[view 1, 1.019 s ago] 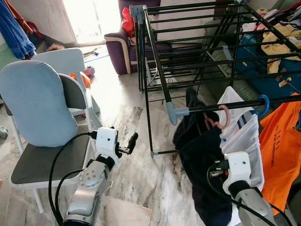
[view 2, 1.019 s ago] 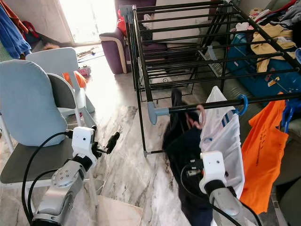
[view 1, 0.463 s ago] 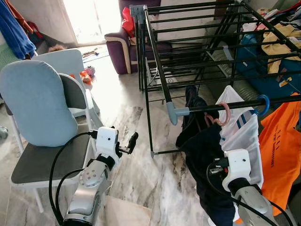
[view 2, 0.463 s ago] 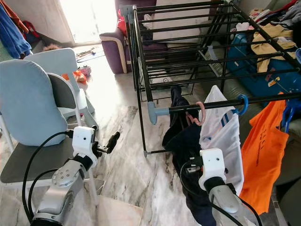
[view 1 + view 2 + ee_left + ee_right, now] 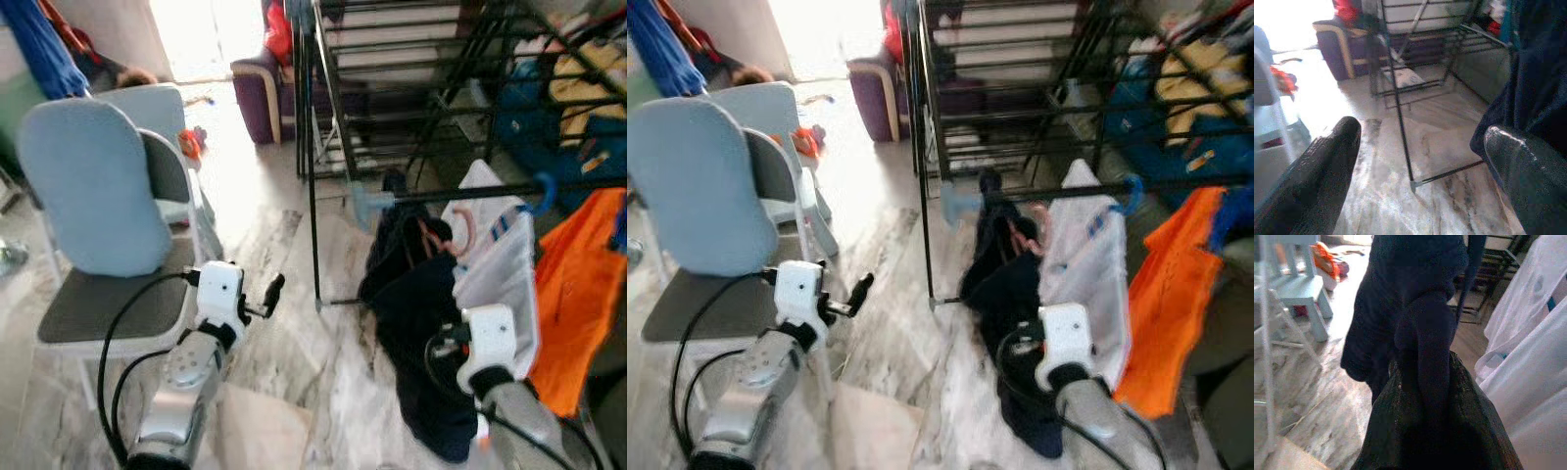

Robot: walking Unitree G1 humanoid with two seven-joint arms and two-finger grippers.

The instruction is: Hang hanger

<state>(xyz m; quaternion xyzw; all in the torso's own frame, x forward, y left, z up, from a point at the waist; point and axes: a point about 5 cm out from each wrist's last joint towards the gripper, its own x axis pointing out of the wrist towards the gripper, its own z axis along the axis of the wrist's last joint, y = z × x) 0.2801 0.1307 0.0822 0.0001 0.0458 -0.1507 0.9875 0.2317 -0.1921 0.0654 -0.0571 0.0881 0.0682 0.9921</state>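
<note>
One black drying rack stands on the marble floor. Dark garment is on a pink hanger, unhooked, just below its front rail. Right claw grips that garment; left claw hangs open beside the chair.

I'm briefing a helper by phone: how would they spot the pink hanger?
Find the black drying rack and follow its front rail right from the grey end cap. The pink hanger is just below the rail, unhooked, between the dark navy garment and white shirt; its neighbour is blue.
</note>
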